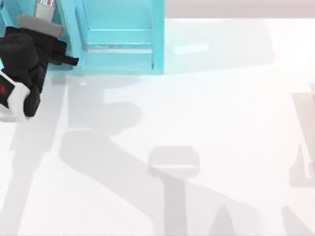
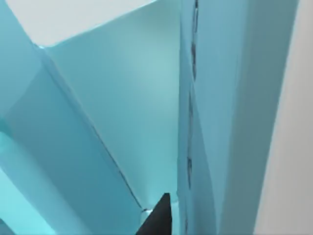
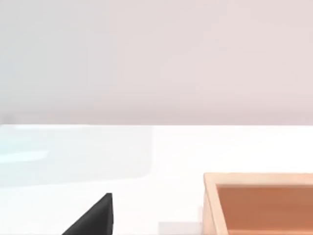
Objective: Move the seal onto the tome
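Observation:
The tome's whitish spine with red marks (image 1: 47, 3) peeks out at the top left, standing in the teal shelf unit (image 1: 118, 37). My left gripper (image 1: 73, 60) reaches from the left against the shelf's lower left corner. In the left wrist view its dark tip (image 2: 157, 221) sits between close teal walls (image 2: 122, 98). In the right wrist view my right gripper (image 3: 95, 218) hovers over the white table beside an orange-tan boxy shape with a paler rim (image 3: 259, 203). I cannot tell whether that shape is the seal.
The teal shelf unit stands along the table's far edge, left of centre. The white table (image 1: 197, 123) stretches to the right and front, crossed by grey arm shadows. A pale wall (image 3: 156, 58) rises behind the table.

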Controlling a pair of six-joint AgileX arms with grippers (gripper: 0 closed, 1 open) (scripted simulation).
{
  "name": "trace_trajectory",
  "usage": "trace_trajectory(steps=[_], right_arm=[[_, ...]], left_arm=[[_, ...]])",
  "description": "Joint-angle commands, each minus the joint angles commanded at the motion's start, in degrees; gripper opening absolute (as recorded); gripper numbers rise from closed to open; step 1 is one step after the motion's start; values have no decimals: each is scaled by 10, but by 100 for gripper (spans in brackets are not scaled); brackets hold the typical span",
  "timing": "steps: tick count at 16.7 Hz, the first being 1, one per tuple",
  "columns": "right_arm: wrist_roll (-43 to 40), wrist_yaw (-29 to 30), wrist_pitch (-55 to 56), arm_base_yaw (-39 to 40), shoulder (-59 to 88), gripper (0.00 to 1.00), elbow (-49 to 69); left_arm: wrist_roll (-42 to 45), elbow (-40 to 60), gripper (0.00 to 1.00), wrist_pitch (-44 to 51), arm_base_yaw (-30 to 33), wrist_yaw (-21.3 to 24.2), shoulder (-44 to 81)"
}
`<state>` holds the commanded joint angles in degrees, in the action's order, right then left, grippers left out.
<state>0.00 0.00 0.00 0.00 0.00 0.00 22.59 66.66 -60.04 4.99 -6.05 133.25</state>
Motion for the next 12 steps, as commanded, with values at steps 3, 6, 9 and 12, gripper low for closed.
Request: trace_trajectory(steps=[3, 6, 9, 12], right_arm=[[0, 0, 0, 0, 0, 100, 0], [0, 0, 0, 0, 0, 100, 0], [0, 0, 0, 0, 0, 100, 0], [0, 0, 0, 0, 0, 100, 0]], left_arm=[[0, 0, 25, 0, 0, 0, 0], [0, 0, 2, 0, 0, 0, 0], [0, 0, 0, 0, 0, 0, 0], [0, 0, 0, 0, 0, 0, 0]])
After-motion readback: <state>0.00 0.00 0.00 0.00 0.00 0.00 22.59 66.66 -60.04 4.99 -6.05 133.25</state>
